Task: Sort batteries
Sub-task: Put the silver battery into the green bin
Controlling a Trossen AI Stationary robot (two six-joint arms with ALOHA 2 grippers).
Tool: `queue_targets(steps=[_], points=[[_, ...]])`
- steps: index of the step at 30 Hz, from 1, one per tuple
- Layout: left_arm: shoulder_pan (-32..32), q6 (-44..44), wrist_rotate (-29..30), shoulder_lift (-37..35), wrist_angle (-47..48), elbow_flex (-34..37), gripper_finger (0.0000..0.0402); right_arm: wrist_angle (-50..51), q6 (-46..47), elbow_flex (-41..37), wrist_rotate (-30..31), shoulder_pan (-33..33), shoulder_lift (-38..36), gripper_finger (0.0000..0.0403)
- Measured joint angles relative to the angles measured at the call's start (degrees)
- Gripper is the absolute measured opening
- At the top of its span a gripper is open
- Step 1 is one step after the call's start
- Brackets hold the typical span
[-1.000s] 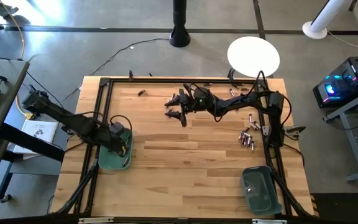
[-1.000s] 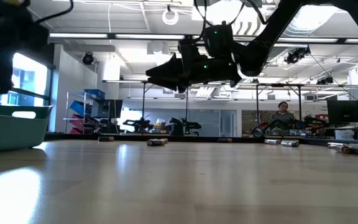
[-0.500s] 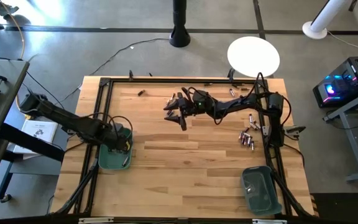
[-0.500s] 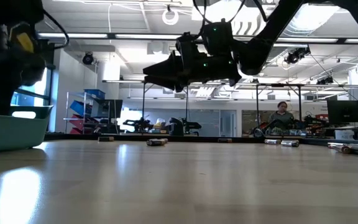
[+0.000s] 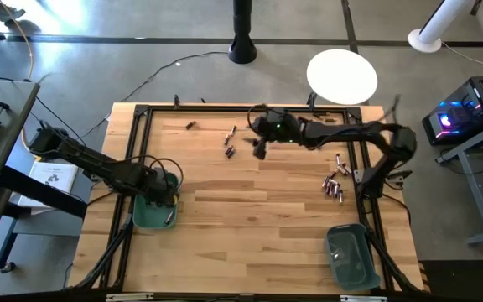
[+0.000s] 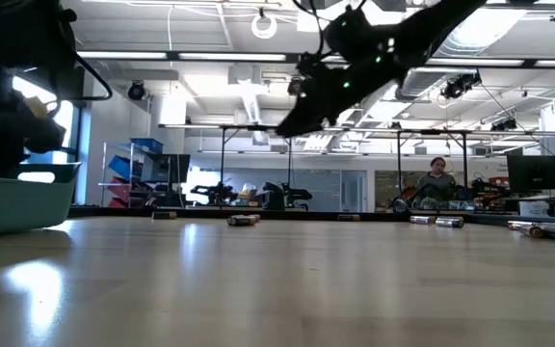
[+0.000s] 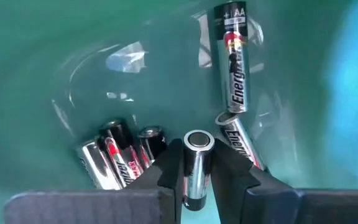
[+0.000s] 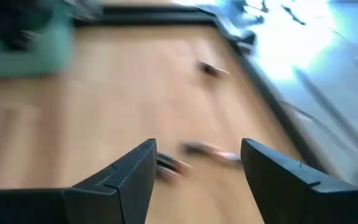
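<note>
- The left hand (image 7: 194, 180) is down inside the left teal bin (image 5: 145, 216), its fingers (image 7: 169, 171) closed on a silvery battery (image 7: 196, 168); more batteries (image 7: 232, 59) lie on the bin floor.
- The right hand (image 8: 194, 165) hangs spread and empty above the desk (image 5: 250, 226), over loose batteries (image 5: 230, 151).
- A battery cluster (image 5: 332, 186) lies near the desk's right edge.
- The right teal bin (image 5: 352, 256) stands at the near right corner.

The table (image 5: 250, 218) is showing pale blond wood in banded planks, edged by a black frame (image 5: 141, 113). Two teal bins are sitting on it, one at the left (image 5: 153, 214) and one at the right (image 5: 350, 256). Inside the left one, silvery batteries (image 7: 232, 68) are showing black ends, red marks and black lettering. Both arms are looking black, as is the left gripper (image 7: 197, 180).
</note>
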State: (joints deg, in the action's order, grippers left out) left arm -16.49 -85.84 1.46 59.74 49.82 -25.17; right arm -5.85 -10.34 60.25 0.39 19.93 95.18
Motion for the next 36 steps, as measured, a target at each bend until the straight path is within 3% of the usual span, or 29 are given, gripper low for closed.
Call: queue_targets(steps=[6, 13, 21, 26, 36], points=[[0.00, 0.13, -0.78, 1.55, -0.04, -0.03, 0.0061, 11.96, -0.19, 0.00, 7.92, 1.53, -6.97, 0.0226], [-0.02, 0.50, -0.77, 1.34, -0.56, -0.17, 0.0089, 24.36, 0.14, 0.00, 15.64, 3.37, -8.63, 0.0226], [-0.02, 1.52, -0.30, 0.04, -0.54, -0.18, 0.0174, 34.91, 10.10, 0.00, 14.54, 8.54, -8.61, 0.0228], [-0.02, 1.74, 0.97, -4.35, -0.66, -0.15, 0.0209, 39.67, 13.79, 0.00, 3.61, 13.82, -8.61, 0.0241], [-0.02, 6.34, 10.12, -13.13, -0.28, -4.39, 0.0216, 53.89, 26.96, -0.87, 13.25, 18.77, -8.59, 0.0243]])
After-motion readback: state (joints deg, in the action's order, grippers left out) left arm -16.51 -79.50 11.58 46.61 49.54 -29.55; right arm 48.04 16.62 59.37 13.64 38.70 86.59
